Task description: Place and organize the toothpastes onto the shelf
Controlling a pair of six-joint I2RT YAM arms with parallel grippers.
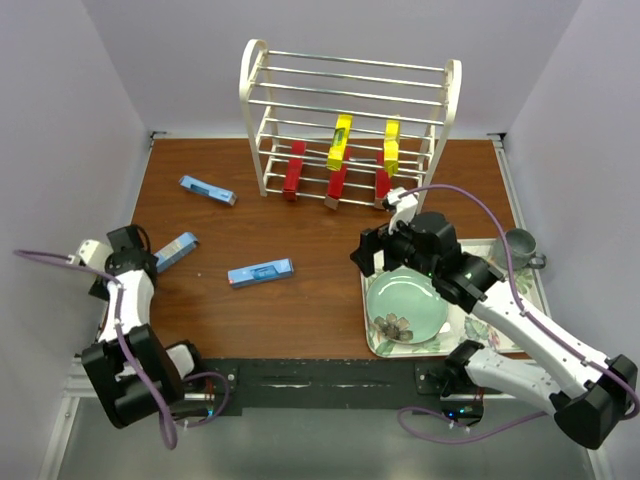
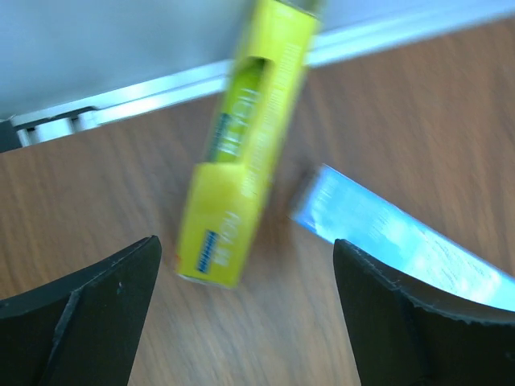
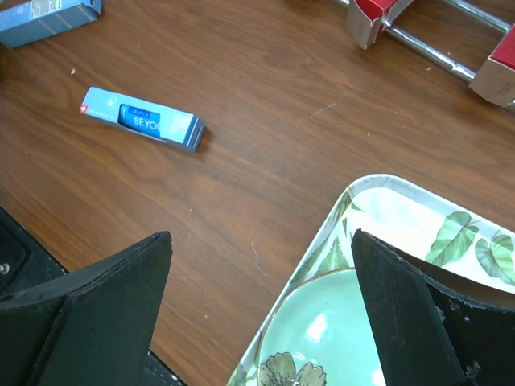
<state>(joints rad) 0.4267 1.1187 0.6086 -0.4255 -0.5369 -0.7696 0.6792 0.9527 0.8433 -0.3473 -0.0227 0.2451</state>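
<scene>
The white wire shelf [image 1: 254, 85] stands at the back. Three red toothpaste boxes [image 1: 293, 170] and two yellow ones [image 1: 340, 142] lean upright in its lower rungs. Three light blue boxes lie on the table: one at far left [image 1: 207, 189], one by my left gripper [image 1: 176, 250], one in the middle [image 1: 260, 272]. My left gripper [image 1: 132, 243] is open and empty. In the left wrist view [image 2: 245, 322] it hovers just short of a third yellow box [image 2: 241, 153] and a blue box [image 2: 394, 233]. My right gripper [image 1: 375, 255] is open and empty over the tray's edge [image 3: 261, 314].
A floral tray [image 1: 372, 345] at right holds a green plate [image 1: 405, 305] and a grey mug [image 1: 520, 243]. The right wrist view shows the tray rim [image 3: 354, 197], the middle blue box [image 3: 143, 121] and red box ends [image 3: 372, 18]. Walls close in on both sides.
</scene>
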